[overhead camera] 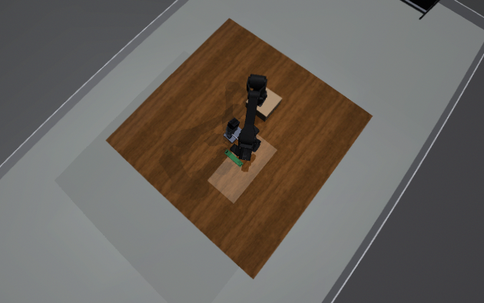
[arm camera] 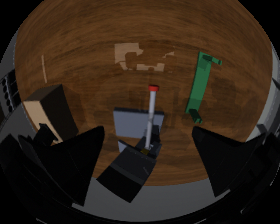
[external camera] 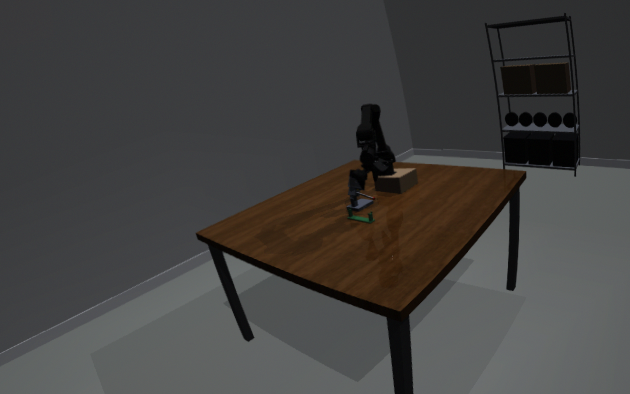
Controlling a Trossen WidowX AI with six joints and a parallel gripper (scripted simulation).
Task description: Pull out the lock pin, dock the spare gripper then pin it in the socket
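Lock pin [overhead camera: 235,136] [external camera: 366,196] [arm camera: 151,117], a slim pale rod with a red head, lies at the centre of the wrist view, its head toward the upper part of that frame and its lower end at the dark upright part of the mount [overhead camera: 231,137] [external camera: 362,204] [arm camera: 131,122]. How deep the rod sits there cannot be told. The mount's blue-grey base plate rests on the wooden table [overhead camera: 300,154] [external camera: 285,210] [arm camera: 91,30]. Above that plate stands the black spare gripper [overhead camera: 233,124] [external camera: 357,179] [arm camera: 151,131], tilted across the lower middle of the wrist view; whether it is fully seated is hidden. The arm's gripper [overhead camera: 246,151] [external camera: 379,170] [arm camera: 151,131] has its fingers spread wide with nothing between them, one at lower left and one at lower right of the wrist view. A green bracket [overhead camera: 233,158] [external camera: 361,219] [arm camera: 199,82] with a raised piece at each end lies near the mount, at upper right of the wrist view and just below the mount in the exterior view. The tan-topped block [overhead camera: 270,104] [external camera: 397,181] [arm camera: 43,112] sits at the left of the wrist view, apart from the plate. A tall shelf rack [external camera: 527,23] stands at upper right of the exterior view.
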